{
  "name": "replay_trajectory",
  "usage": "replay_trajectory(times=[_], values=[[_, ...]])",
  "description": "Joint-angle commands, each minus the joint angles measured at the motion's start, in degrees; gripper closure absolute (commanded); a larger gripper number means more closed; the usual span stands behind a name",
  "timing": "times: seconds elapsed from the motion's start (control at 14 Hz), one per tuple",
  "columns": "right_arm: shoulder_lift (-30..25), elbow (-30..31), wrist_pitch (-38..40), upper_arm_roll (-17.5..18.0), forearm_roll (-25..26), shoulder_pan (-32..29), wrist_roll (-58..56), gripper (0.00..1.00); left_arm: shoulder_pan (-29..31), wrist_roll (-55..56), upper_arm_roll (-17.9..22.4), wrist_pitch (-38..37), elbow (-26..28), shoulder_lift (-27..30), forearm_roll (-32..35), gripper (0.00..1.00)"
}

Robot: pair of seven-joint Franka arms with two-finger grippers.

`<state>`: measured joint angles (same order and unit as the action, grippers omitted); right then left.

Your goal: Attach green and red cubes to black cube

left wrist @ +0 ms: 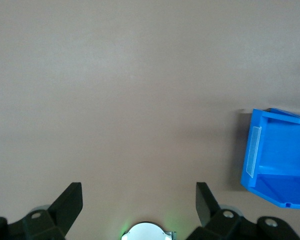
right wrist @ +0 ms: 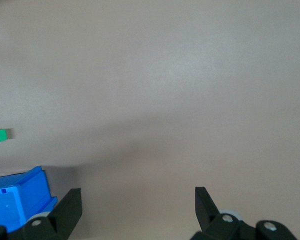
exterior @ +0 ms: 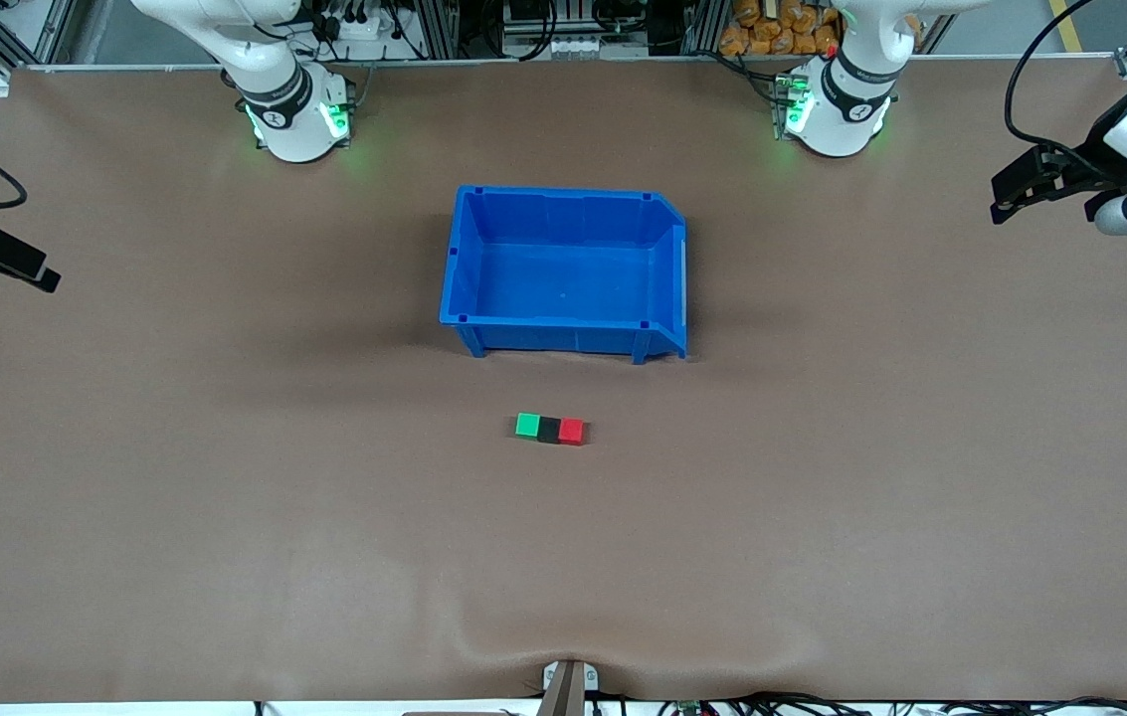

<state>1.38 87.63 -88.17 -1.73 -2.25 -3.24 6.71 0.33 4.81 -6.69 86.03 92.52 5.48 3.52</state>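
Three small cubes sit in a touching row on a brown table: a green cube (exterior: 527, 425) toward the right arm's end, a black cube (exterior: 549, 429) in the middle, and a red cube (exterior: 571, 431) toward the left arm's end. The row lies nearer to the front camera than an empty blue bin (exterior: 563, 204), close to it but not touching. Both grippers are well apart from the cubes. The left gripper (exterior: 1003, 202) hangs over the left arm's end of the table with its two black fingers spread wide and nothing between them; in its wrist view the left gripper (left wrist: 139, 200) looks down on bare table with a corner of the bin to one side. The right gripper (exterior: 44, 278) hangs over the right arm's end, likewise open and empty, and both arms wait. On the bin's cut-away side is a pale label strip (left wrist: 253, 151) with no readable writing. The table cover is matte brown and slightly rippled at the near edge. Along the table's base end are metal framing, cables and green lights on the arm bases.
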Motion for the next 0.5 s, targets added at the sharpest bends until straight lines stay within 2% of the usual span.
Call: replay_trajectory(times=[0.0,0.43], values=[[0.5,-1.0,0.0,0.2,-0.5,0.0,1.0,0.00,0.3,-0.6,-0.1,-1.1,-1.4,-0.6,-0.8,0.00],[0.6,-1.1,0.0,0.2,-0.6,0.0,1.1,0.00,0.3,-0.3,-0.1,-1.7,-1.4,-1.0,-0.8,0.00]])
